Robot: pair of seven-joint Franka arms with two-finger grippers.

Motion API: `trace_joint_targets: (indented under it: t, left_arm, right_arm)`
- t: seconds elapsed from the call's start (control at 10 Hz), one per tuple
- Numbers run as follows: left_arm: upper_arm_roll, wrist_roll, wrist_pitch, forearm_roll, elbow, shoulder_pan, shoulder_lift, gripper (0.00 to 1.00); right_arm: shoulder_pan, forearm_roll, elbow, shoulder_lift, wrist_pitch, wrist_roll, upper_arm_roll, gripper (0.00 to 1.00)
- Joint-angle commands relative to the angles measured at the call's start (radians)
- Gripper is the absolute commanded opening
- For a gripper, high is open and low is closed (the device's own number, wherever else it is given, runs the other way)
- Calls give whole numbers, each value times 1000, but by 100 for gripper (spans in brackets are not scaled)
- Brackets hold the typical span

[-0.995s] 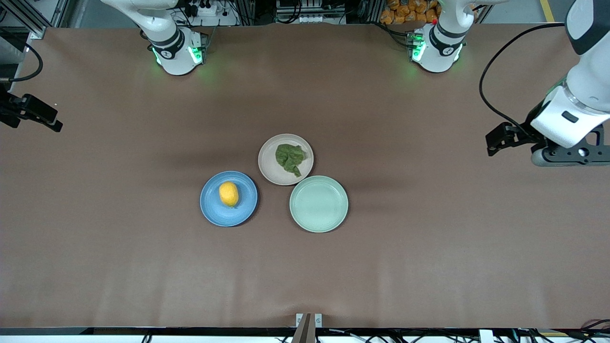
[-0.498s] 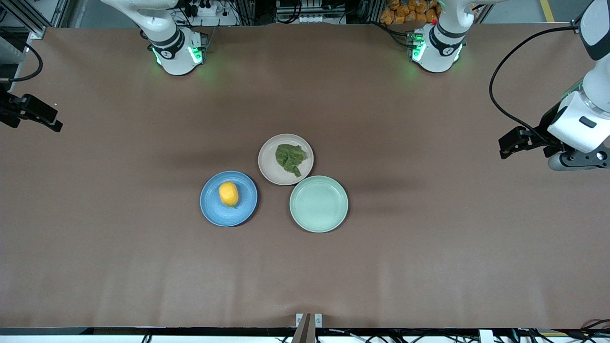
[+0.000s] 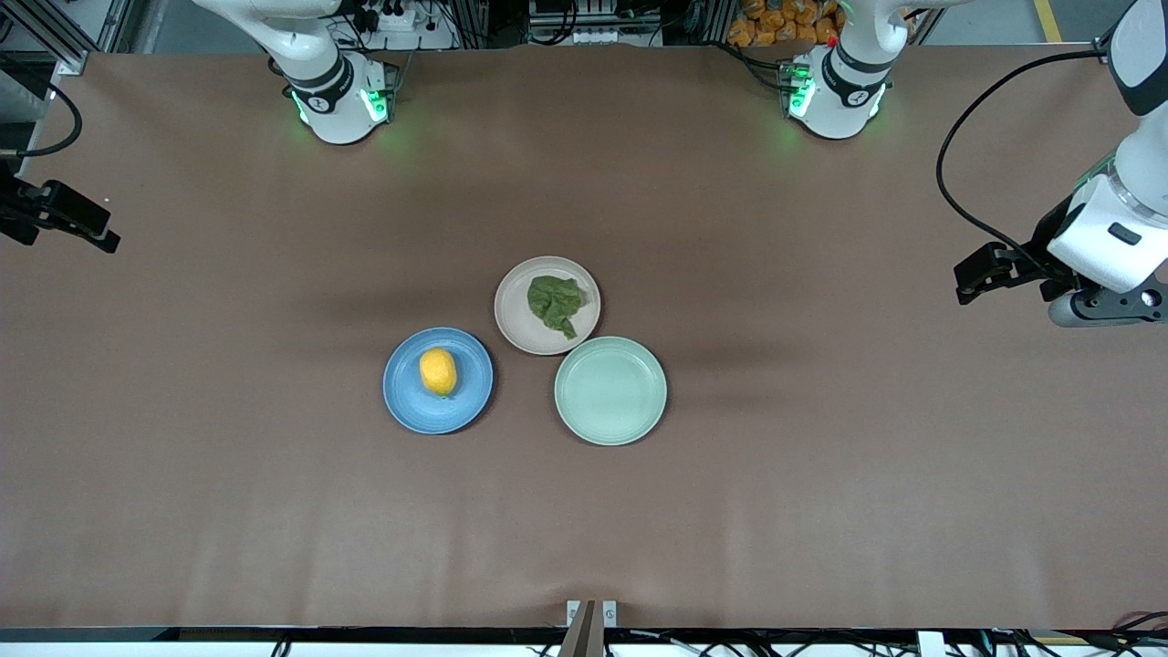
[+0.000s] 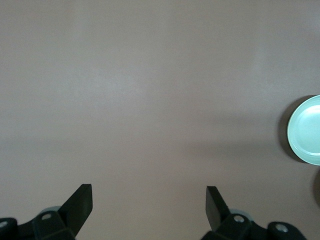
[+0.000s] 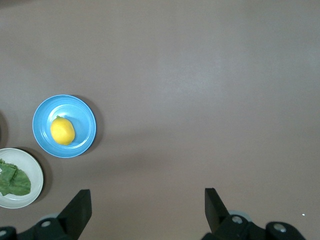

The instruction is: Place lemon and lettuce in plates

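As both items already sat in plates, the task looked finished.
Small oval yellow lemon [image 3: 438, 371] lay on round blue plate [image 3: 407, 406], wrinkly dark-green lettuce [image 3: 556, 304] on beige plate [image 3: 513, 319]; left gripper [image 4: 149, 205] and right gripper [image 5: 148, 206] hung wide open, empty, over bare table ends, right slightly closer to lemon.

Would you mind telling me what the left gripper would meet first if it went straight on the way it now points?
Probably only bare table. The left gripper, open, points down at plain brown surface at the left arm's end; the mint-green plate lies off to the side of that line.
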Motion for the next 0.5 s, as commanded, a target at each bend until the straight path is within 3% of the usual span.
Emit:
trace_joint_targets:
  t: [0.0, 0.4]
  left_arm:
    - [-4, 7, 2, 23, -2, 1, -5, 100]
    - [-5, 6, 2, 21, 3, -2, -5, 100]
  right_arm:
    - [-15, -8, 13, 5, -10, 3, 11, 100]
    - [-30, -8, 12, 5, -8, 2, 11, 100]
